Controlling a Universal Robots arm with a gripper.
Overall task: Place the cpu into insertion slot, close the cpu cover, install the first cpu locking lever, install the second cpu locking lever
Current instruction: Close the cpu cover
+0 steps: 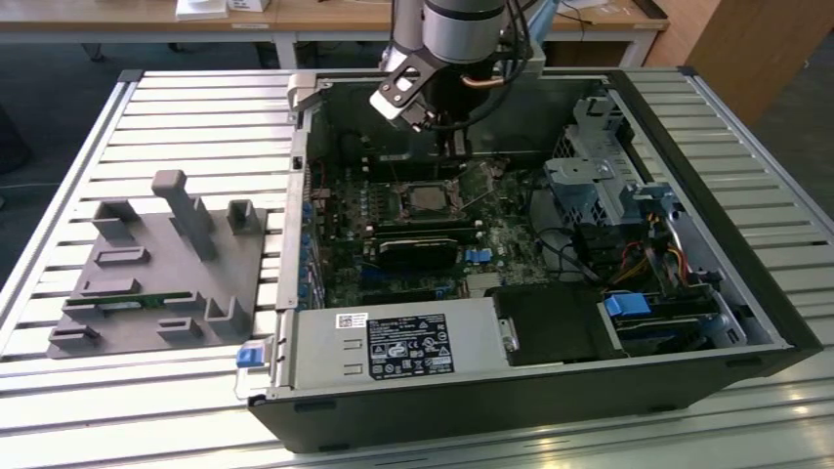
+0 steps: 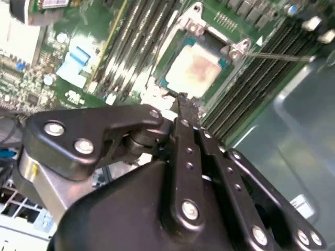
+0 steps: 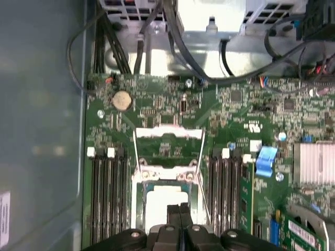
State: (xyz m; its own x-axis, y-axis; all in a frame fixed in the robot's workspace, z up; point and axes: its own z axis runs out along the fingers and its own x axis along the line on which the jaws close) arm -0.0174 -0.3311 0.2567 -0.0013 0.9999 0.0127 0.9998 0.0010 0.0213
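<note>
1. Exterior view's left: a gray fixture (image 1: 156, 264) sits on the table, well apart from the open case (image 1: 729, 225).
2. Centre: the gripper (image 3: 178, 210) hangs inside the case, fingers pressed together with nothing between them, tip just beside the slot (image 1: 425, 198).
3. The cpu (image 2: 192, 70) lies in the slot, and the cover (image 2: 188, 23) seems flat around it.
4. Right: a thin lever (image 2: 272, 55) juts free over the memory slots.
5. Risk: the narrow tip could slip off the springy lever and scrape the board.

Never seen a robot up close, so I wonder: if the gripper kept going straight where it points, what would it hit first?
Probably the cpu, the pale square on the green board: the gripper, jaws shut, aims down at its edge. How much gap remains is unclear.
</note>
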